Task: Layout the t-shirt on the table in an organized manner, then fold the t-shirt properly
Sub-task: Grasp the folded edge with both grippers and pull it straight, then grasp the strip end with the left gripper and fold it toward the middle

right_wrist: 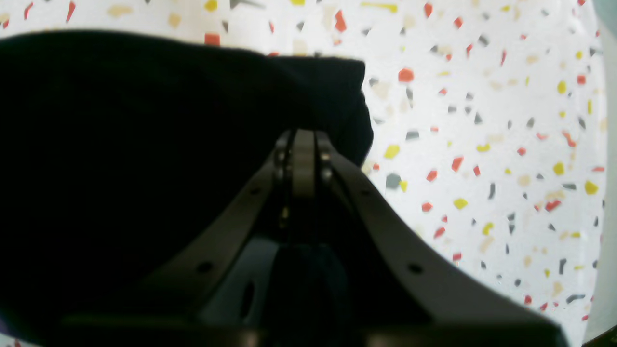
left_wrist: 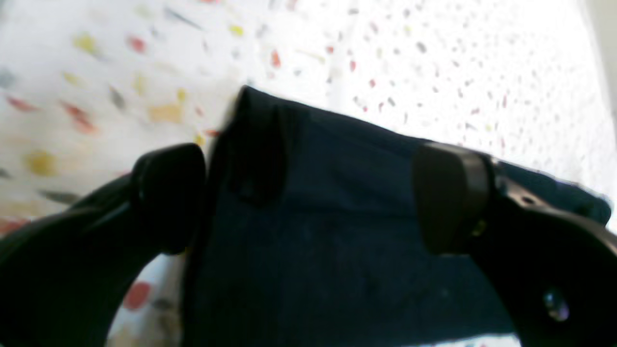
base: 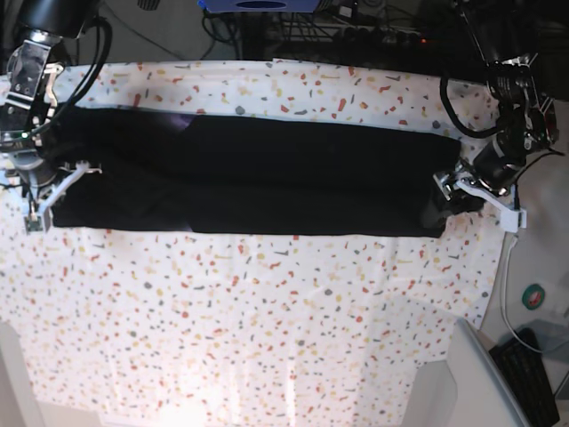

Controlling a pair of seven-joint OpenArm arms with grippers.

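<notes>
Speckled tabletop (base: 267,302) is covered by the long folded t-shirt (base: 258,178); right pincer (right_wrist: 301,159) is clamped on one end, left pincer (left_wrist: 308,197) is spread wide, so only the right end could be lifted now.

**Surroundings beyond the work surface**

From my remote station I note a black keyboard (base: 532,374) on the floor at the lower right of the base view. Just above it lies a small round green object (base: 533,297), too small to identify. Dark cables (base: 364,36) and equipment crowd the far edge; a blue item (base: 258,4) sits among them.
</notes>
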